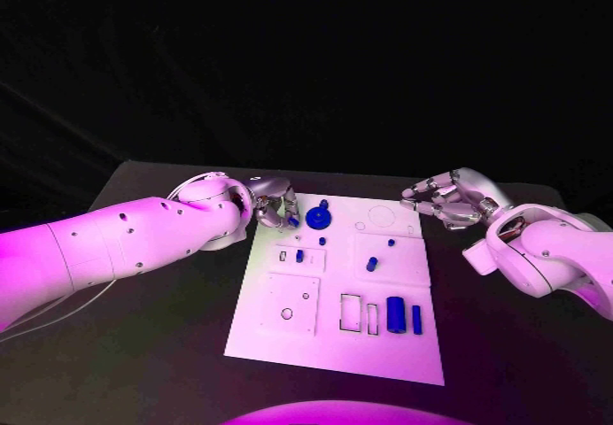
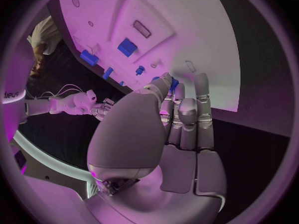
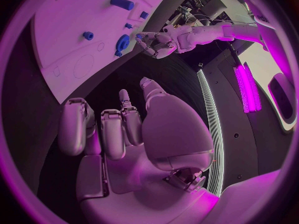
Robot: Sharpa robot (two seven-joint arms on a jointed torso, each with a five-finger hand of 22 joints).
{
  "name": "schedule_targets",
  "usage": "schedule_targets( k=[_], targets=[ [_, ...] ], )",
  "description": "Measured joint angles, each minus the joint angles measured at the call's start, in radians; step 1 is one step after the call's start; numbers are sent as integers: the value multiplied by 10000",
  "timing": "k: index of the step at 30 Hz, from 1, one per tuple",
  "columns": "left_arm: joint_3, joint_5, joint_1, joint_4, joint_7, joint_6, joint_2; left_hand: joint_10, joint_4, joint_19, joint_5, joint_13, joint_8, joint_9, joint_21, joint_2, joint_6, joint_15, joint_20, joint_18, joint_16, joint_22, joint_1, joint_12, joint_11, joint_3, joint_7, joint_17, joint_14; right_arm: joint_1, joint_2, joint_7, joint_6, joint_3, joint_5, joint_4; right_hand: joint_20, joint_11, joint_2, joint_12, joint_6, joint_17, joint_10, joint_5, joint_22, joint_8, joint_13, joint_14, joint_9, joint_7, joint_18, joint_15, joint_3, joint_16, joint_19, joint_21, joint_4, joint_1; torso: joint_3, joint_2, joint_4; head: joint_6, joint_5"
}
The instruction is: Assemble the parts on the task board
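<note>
Head view – left hand: the left hand hangs over the far left corner of the board; its fingers are curled in, tips just beside the round blue disc. Whether they touch it cannot be told.
Head view – right hand: the right hand sits off the board's far right edge over the table, fingers loosely bent and apart, holding nothing.
Head view – parts: two upright blue blocks stand on the near part of the board, well apart from both hands; small blue pegs stand between.
Left wrist view: the fingers lie pressed side by side, a sliver of blue at their tips.
Right wrist view: the disc lies beyond the fingers, which are spread and empty.
Step advice: the disc probably wants a light pinch at its rim, lifted level.
Materials: the board is flat, matte white; the parts look like smooth hard plastic; the hands are polished metal.
</note>
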Motion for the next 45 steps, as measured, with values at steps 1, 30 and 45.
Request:
schedule_targets(
  k=[1,30,45],
  targets=[
    [2,347,0,17,12,-35,-56,-37,12,-36,-1,25,0,0,47,-2,-1,38,-34,0,1,21,-2,42,37,18,0,0,-38,-5,1,0,0,0,0,-4,0,0,0,0,0,0,0,0,0,0,0,0,0,0,0,0,0,0,0,0,0,0,0,0,-1,0,2],
    [0,5668,-355,604,6,-722,-1197,-1452,-296,-300,-29,2372,57,159,787,-308,-37,-161,-126,0,1476,845,-493,4370,-193,853,-43,1614,710,-33,5,-4,1,-1,-1,-23,0,0,0,0,0,7,0,0,6,0,0,0,6,0,0,0,0,0,0,0,0,0,15,0,-13,36,110],
    [-4,6005,-379,604,103,-954,-1254,-905,-389,-67,-41,1544,-155,288,1119,-535,110,-181,-250,0,1553,1203,-529,2960,-161,1576,30,1798,1074,-36,12,-7,1,-1,-1,-29,0,0,0,0,0,5,0,0,4,0,0,0,5,0,0,0,0,0,0,0,0,0,12,1,-11,41,117]
  ],
)
